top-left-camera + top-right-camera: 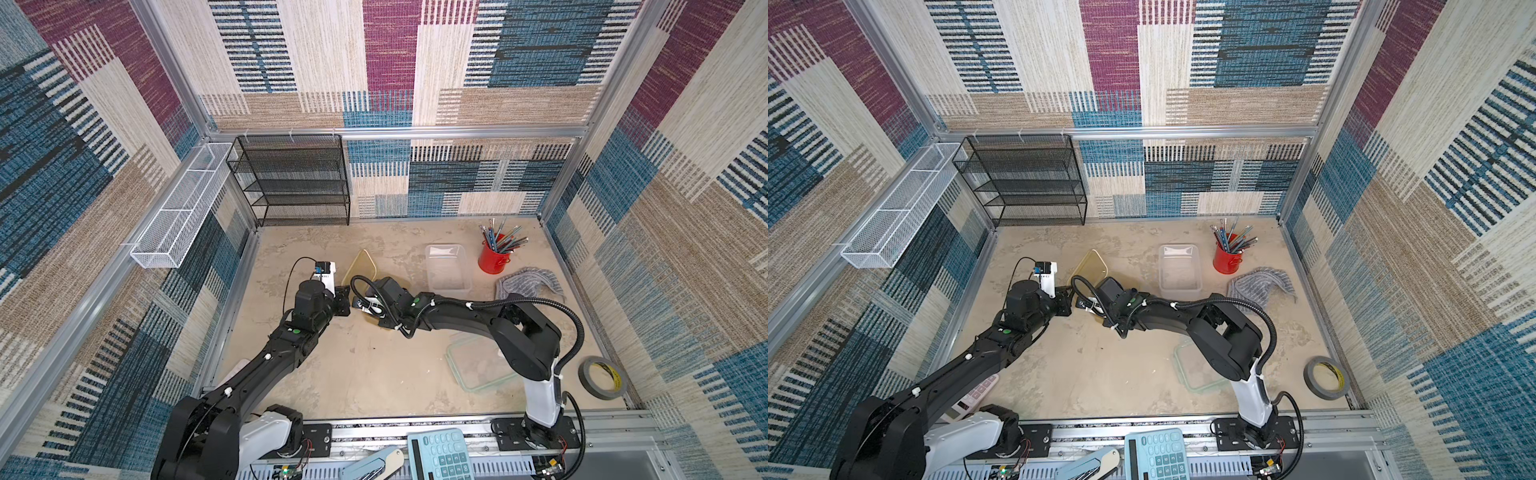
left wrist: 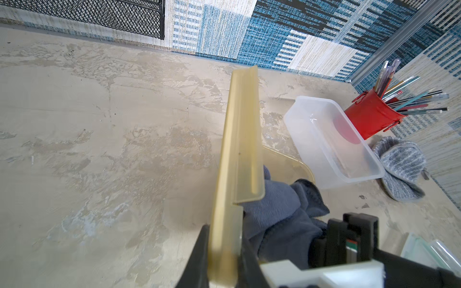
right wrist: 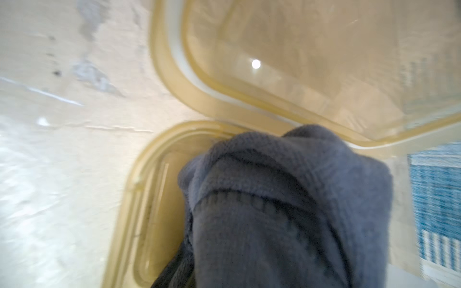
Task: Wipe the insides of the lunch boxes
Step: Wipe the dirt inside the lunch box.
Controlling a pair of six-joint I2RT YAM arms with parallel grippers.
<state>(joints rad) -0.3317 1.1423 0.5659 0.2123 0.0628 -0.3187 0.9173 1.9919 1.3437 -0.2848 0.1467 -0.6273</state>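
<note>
The amber lunch box [image 3: 147,199] lies on the table under my right arm. Its amber lid [image 1: 361,268] stands raised on edge. My left gripper [image 2: 224,254] is shut on the lid's lower edge, seen from above at the left gripper [image 1: 344,297]. A blue-grey cloth [image 3: 287,212] bunched inside the amber box hides my right jaws; my right gripper [image 1: 365,309] is shut on this cloth. The clear frosted lunch box [image 1: 449,268] stands open and empty further right, also shown in the left wrist view as the clear box [image 2: 331,139].
A red pencil cup [image 1: 492,257] and a striped grey rag [image 1: 530,284] sit to the right of the clear box. A clear lid with a green rim [image 1: 478,368] lies near the right arm's base, a tape roll [image 1: 602,376] at the front right. A black mesh shelf [image 1: 291,178] stands at the back left.
</note>
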